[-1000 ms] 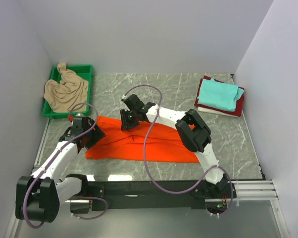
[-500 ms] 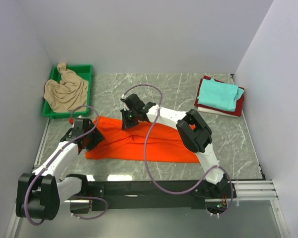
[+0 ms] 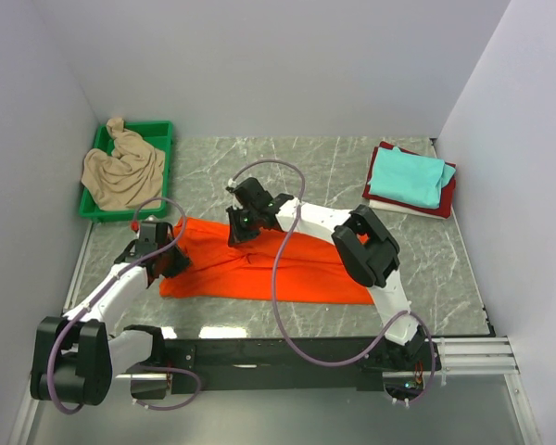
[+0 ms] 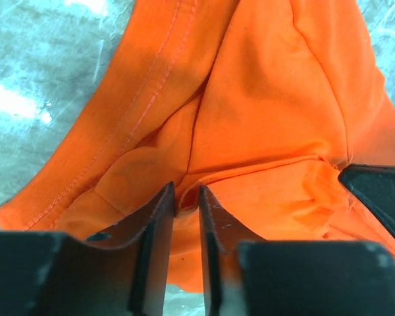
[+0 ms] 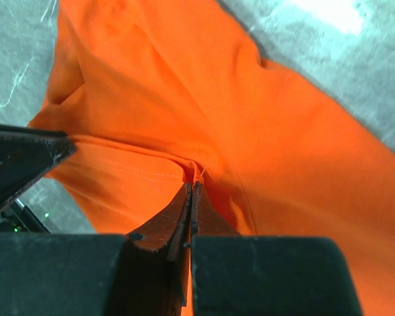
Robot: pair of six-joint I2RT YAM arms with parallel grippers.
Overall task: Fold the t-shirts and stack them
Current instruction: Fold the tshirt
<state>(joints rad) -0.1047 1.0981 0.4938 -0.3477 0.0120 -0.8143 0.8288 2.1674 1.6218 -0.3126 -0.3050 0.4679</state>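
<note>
The orange t-shirt (image 3: pixel 315 278) lies flat on the table (image 3: pixel 334 167), near-centre. Its long axis runs left to right, roughly parallel to the near edge.

Your left gripper (image 3: pixel 172 261) sits at the shirt's left short end. In the left wrist view the jaws stand narrowly apart with a ridge of orange cloth in the gap. You can't tell from that whether the cloth is really pinched.

Your right gripper (image 3: pixel 240 235) is at a crease in from the far long edge, left of the shirt's middle. Its jaws are together, with a nip of stitched hem at the tips, so it is clamped on the shirt.

Key relation: both grips sit on the left half. The left arm is nearer the end, the right arm nearer the far edge. The right half lies free and stretches away to the right, under the right forearm.

My judgement is that the fold has to travel along the long axis, left end carried right. Both hands would then need to move together, or the cloth twists. Check the left pinch before you lift.

The folded stack is at the far right corner, well apart from the orange shirt: teal shirt (image 3: pixel 403 176) on top, dark red shirt (image 3: pixel 448 197) under it, and a white edge (image 3: pixel 389 206) at the bottom. The beige shirt (image 3: pixel 120 171) is crumpled in the green tray (image 3: pixel 100 141) at far left, not yet folded.
</note>
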